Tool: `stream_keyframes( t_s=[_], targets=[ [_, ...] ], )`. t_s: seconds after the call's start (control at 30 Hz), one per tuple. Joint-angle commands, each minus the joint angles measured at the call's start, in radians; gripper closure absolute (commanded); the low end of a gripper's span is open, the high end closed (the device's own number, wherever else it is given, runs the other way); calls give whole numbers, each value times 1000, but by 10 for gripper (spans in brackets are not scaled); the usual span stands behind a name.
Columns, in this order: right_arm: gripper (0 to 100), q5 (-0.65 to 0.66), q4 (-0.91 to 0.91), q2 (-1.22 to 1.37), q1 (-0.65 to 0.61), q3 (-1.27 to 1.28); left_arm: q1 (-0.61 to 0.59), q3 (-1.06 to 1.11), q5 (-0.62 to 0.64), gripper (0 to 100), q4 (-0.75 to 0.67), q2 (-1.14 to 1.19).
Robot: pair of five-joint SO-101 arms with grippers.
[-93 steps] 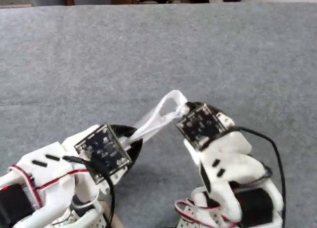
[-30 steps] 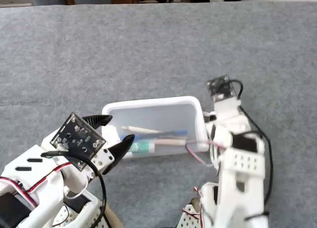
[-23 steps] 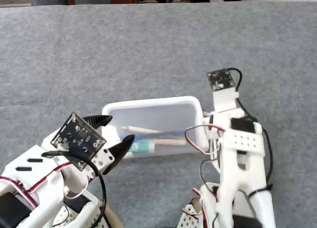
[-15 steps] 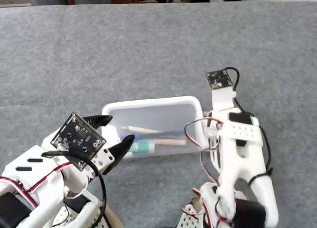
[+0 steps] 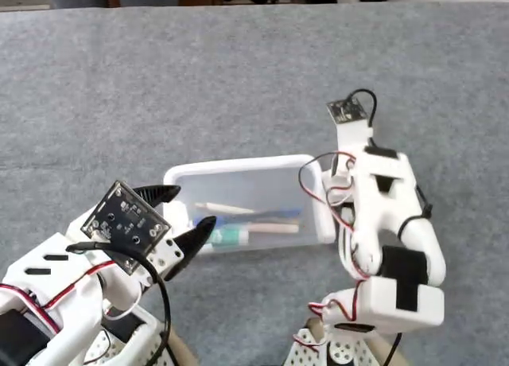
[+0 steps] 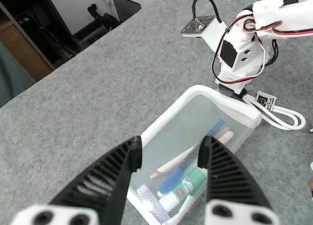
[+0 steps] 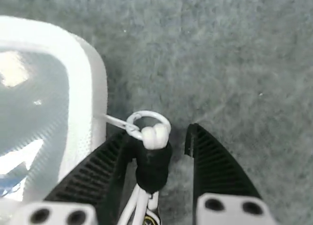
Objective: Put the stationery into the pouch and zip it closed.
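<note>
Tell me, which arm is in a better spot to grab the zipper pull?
Right. The right pincer is open, with the zipper pull lying between its fingers at one end of the pouch. The left pincer hovers open above the other end.

The pouch [image 5: 238, 161] is white-edged translucent mesh (a blue pen [image 6: 171, 181] inside) on a speckled grey table [image 5: 238, 79].

Grey felt tabletop [image 5: 238, 72], wooden cabinet [image 6: 24, 54] beyond its far edge.
</note>
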Motion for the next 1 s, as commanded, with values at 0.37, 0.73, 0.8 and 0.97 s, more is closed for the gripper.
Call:
stream_keyframes(
  t_s=[0.37, 0.73, 0.8, 0.97],
  targets=[
    [956, -5, -8, 4, -20, -36, -10, -10, 8, 784, -6, 12],
    [986, -2, 72, -79, -20, -59, -10, -12, 8, 784, -6, 8],
    [986, 0, 104, -159, -20, -62, -10, -12, 8, 784, -6, 8],
    [986, 64, 192, -403, -32, -64, -10, -13, 8, 784, -6, 6]
  ],
)
